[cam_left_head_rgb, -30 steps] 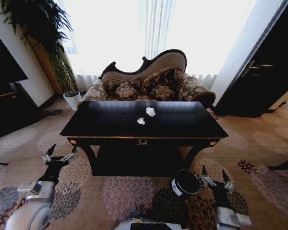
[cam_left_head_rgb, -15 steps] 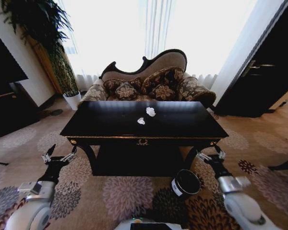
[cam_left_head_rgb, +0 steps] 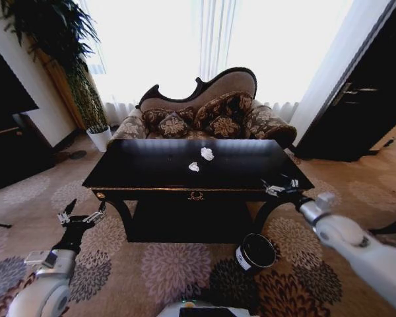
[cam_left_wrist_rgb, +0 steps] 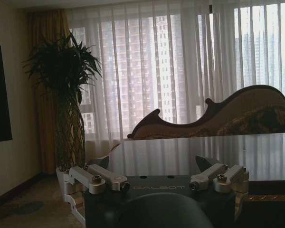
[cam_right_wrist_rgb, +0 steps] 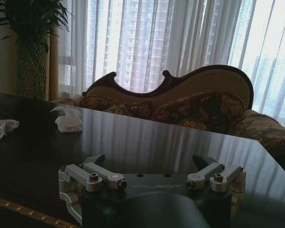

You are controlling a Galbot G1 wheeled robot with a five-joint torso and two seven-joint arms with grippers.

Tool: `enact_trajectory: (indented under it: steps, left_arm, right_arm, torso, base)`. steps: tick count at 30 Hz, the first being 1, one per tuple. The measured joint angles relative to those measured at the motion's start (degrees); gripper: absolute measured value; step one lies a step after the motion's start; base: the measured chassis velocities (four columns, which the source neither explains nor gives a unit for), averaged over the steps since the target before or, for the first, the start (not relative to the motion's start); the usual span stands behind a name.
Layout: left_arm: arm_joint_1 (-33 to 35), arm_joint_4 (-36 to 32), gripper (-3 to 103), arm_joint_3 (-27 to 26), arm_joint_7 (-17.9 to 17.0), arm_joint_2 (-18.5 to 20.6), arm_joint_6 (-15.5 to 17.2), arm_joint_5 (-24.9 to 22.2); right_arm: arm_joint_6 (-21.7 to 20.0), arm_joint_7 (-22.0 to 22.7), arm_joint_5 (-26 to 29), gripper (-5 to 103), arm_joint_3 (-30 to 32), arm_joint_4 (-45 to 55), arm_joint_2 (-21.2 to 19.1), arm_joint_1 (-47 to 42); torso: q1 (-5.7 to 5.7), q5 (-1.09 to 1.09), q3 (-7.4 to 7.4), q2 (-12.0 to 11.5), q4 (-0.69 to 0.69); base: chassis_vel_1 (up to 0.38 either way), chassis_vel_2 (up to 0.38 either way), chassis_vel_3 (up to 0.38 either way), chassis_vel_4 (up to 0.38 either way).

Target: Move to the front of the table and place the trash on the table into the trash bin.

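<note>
- Where the glossy black table (cam_left_head_rgb: 251,168) fills the frame's centre, two white paper lumps (cam_left_head_rgb: 206,154) of trash lie near its middle, close together but apart.
- The trash bin (cam_left_head_rgb: 255,251) stands on the carpet at lower centre-right, before the table's right leg.
- The right gripper (cam_left_head_rgb: 281,187) hovers at the table's front right corner, jaws spread wide, empty.
- The left gripper (cam_left_head_rgb: 81,214) waits lower left, jaws open, empty.
- A patterned sofa (cam_left_head_rgb: 204,115) sits behind.

I see the glossy black table (cam_left_head_rgb: 152,173) carrying two white crumpled paper lumps (cam_left_head_rgb: 206,154) near its centre; the black trash bin (cam_left_head_rgb: 255,251) stands upright on the carpet at my five o'clock.
</note>
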Motion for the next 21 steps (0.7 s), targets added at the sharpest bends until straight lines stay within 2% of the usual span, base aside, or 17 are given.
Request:
enact_trajectory:
  steps: [2,4,5,7,8,9,12,14,17,19,21]
  left_arm:
    - [0.0,0.0,100,0.0,0.01,0.0,0.0,0.0]
    - [0.0,0.0,100,0.0,0.0,0.01,0.0,0.0]
    - [0.0,0.0,100,0.0,0.0,0.01,0.0,0.0]
    - [0.0,0.0,100,0.0,-0.01,0.01,0.0,0.0]
    - [0.0,0.0,100,0.0,-0.01,0.01,0.0,0.0]
    - [0.0,-0.01,100,0.0,0.01,0.0,0.0,0.0]
    - [0.0,-0.01,100,0.0,0.0,0.0,0.0,0.0]
    - [0.0,0.0,100,0.0,0.0,0.0,0.0,0.0]
    - [0.0,-0.01,100,0.0,-0.01,0.01,0.0,0.0]
    - [0.0,-0.01,100,0.0,-0.01,0.0,0.0,0.0]
    - [0.0,0.0,100,0.0,-0.01,0.0,0.0,0.0]
  right_arm:
    - [-0.61,-0.17,0.87,100,-8.23,-2.5,-0.34,9.0]
    - [-0.83,-0.25,0.98,100,-10.68,-3.17,-0.24,11.43]
    - [-1.52,-0.44,1.39,100,-16.83,-4.67,0.4,17.65]
    - [-2.41,-0.56,1.77,100,-24.45,-6.44,1.79,26.59]
    - [-2.41,-0.56,1.77,100,-24.45,-6.44,1.79,26.59]
    - [-2.72,-0.71,1.78,100,-28.64,-7.46,2.7,30.95]
    - [-3.69,-1.07,1.64,100,-38.31,-10.44,5.7,39.97]
    - [-3.95,-1.12,1.68,100,-40.13,-10.91,6.34,41.79]
    - [-4.38,-1.24,1.6,100,-48.54,-13.49,9.21,51.43]
    - [-4.38,-1.24,1.53,100,-49.51,-13.93,9.65,52.46]
    - [-4.38,-1.01,1.34,100,-53.6,-16.49,12.25,56.83]
  torso:
    - [0.0,0.0,0.0,0.0,0.01]
    - [0.01,0.0,0.0,0.0,0.02]
    - [0.01,0.04,0.01,-0.01,0.0]
    - [0.01,0.01,0.0,0.0,0.0]
    - [0.01,0.01,0.0,0.0,0.0]
    - [0.0,-0.04,0.0,0.0,0.03]
    - [0.01,0.01,0.0,-0.01,0.02]
    - [0.01,0.0,0.0,-0.01,0.02]
    - [0.01,-0.03,0.0,0.0,0.02]
    - [0.01,-0.03,0.0,0.0,0.02]
    - [0.0,-0.01,0.0,0.0,0.01]
  base:
    - [0.0,0.0,0.0,0.0]
    - [0.0,0.0,0.0,0.0]
    - [0.0,0.0,0.0,0.0]
    - [0.0,0.0,0.0,0.0]
    - [0.0,0.0,0.0,0.0]
    - [0.0,0.0,0.0,0.0]
    - [0.0,0.0,0.0,0.0]
    - [0.0,0.0,0.0,0.0]
    - [0.0,0.0,0.0,0.0]
    - [0.0,0.0,0.0,0.0]
    - [0.0,0.0,0.0,0.0]
